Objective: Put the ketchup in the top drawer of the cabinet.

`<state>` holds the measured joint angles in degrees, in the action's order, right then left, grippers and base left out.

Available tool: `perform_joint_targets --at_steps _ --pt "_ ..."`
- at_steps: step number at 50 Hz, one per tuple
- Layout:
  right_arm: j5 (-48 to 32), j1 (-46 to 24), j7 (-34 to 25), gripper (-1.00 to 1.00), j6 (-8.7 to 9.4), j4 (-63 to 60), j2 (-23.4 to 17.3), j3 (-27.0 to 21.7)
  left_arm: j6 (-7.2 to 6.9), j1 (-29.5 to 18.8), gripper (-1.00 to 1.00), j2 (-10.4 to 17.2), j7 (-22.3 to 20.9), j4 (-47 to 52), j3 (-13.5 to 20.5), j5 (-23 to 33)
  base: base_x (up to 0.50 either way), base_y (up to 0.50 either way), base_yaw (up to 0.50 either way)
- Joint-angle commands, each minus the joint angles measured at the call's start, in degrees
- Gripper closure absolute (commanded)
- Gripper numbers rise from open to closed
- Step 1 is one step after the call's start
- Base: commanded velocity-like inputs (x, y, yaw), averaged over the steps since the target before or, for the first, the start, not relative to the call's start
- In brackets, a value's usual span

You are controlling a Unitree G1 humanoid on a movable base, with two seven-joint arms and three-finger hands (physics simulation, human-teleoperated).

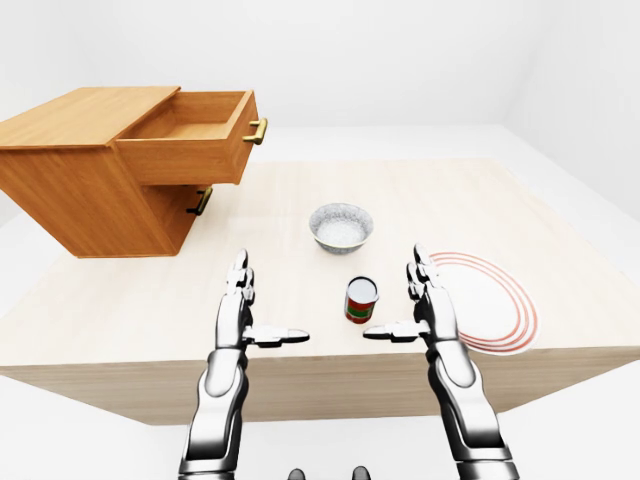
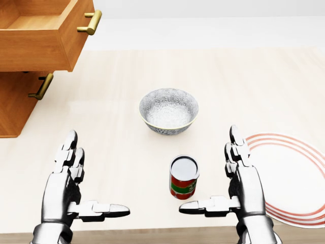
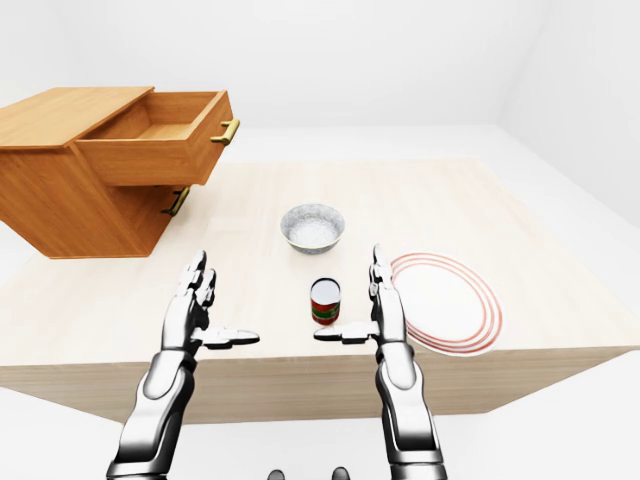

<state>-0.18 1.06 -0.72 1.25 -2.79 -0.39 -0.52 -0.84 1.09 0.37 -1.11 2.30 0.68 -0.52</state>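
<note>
Near the table's point(image 2: 284, 81) bottom edge, we judge the ketchup can point(image 2: 183, 177) rigid, smooth, best gripped mid-wall by the spread-fingered right robot hand point(image 2: 228, 190).

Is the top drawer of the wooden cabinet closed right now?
No, the wooden cabinet's top drawer is pulled out, its inside showing.
</note>
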Motion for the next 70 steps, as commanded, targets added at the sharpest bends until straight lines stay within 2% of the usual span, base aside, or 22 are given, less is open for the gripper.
perform_joint_targets --at_steps 1,5,14,19,21,28,31,36,39,46,52,57,61,65,66,70 --pt "-1.14 3.74 -1.27 -1.00 3.75 -10.18 -0.40 -0.57 -3.87 4.71 -1.00 0.36 -2.60 10.45 0.78 -1.24 0.00 0.00 0.00" --pt "-3.48 4.51 -0.29 -1.00 3.75 -12.17 -0.17 -0.07 -4.16 7.69 -1.00 0.14 -3.49 16.39 0.34 -1.47 0.00 0.00 0.00" --pt "-8.22 10.19 0.38 -1.00 3.75 -28.34 0.34 3.12 -4.16 13.39 -1.00 -0.08 -5.42 29.43 0.46 -3.48 0.00 0.00 0.00" --pt "-11.71 13.95 0.67 -1.00 3.75 -37.75 -0.07 4.66 -4.16 17.37 -1.00 -0.60 -7.85 40.39 3.53 -7.17 0.00 0.00 0.00" --pt "-12.34 16.09 0.41 -1.00 3.75 -43.85 -0.10 5.15 -4.16 19.95 -1.00 -1.11 -9.68 46.65 5.82 -10.04 0.00 0.00 0.00" --pt "-13.80 21.33 -0.39 -1.00 3.75 -56.44 0.02 5.82 -4.16 23.63 -1.00 -5.24 -15.06 57.39 13.38 -15.21 0.00 0.00 0.00" --pt "-13.87 23.96 -2.53 -1.00 3.75 -57.18 1.00 6.29 -4.16 24.37 -1.00 -5.00 -15.87 57.69 14.70 -17.83 0.00 0.00 0.00" --pt "-16.71 25.92 -6.54 -1.00 3.75 -57.20 6.16 4.97 -4.16 26.03 -1.00 -1.14 -12.75 57.70 14.76 -22.23 0.00 0.00 0.00" --pt "-16.35 26.02 -8.34 -1.00 3.75 -57.20 7.29 3.90 -4.16 25.73 -1.00 -0.08 -11.67 57.70 15.33 -23.62 0.00 0.00 0.00" --pt "-13.18 26.52 -9.07 -1.00 3.75 -57.20 5.79 3.68 -4.16 25.86 -1.00 0.98 -10.62 57.70 15.98 -25.18 0.36 0.00 0.00" --pt "-12.86 26.33 -8.65 -1.00 3.75 -57.20 5.28 3.41 -4.16 24.97 -1.00 0.91 -10.43 57.70 16.99 -25.73 0.50 0.00 0.00" --pt "-13.04 26.02 -8.50 -1.00 3.75 -57.20 5.12 3.52 -4.16 25.19 -1.00 2.10 -9.39 57.70 17.70 -27.39 0.50 0.00 0.00" --pt "-13.20 25.70 -8.33 -1.00 3.75 -57.20 5.16 3.33 -4.16 22.88 -1.00 1.04 -9.69 57.70 18.98 -26.88 0.50 0.00 0.00" --pt "-12.55 25.55 -8.25 -1.00 3.75 -57.20 5.11 2.77 -4.16 23.61 -1.00 1.58 -9.49 57.70 19.48 -28.07 0.50 0.00 0.00" --pt "-18.62 24.56 -6.91 -1.00 3.75 -57.20 4.86 2.26 -4.16 24.74 -1.00 2.77 -8.74 57.69 20.45 -30.32 0.00 0.50 0.00" --pt "-20.14 24.20 -8.71 -1.00 3.75 -57.20 6.72 1.97 -4.16 25.56 -1.00 4.75 -6.78 57.70 19.62 -31.46 0.00 0.50 0.00"
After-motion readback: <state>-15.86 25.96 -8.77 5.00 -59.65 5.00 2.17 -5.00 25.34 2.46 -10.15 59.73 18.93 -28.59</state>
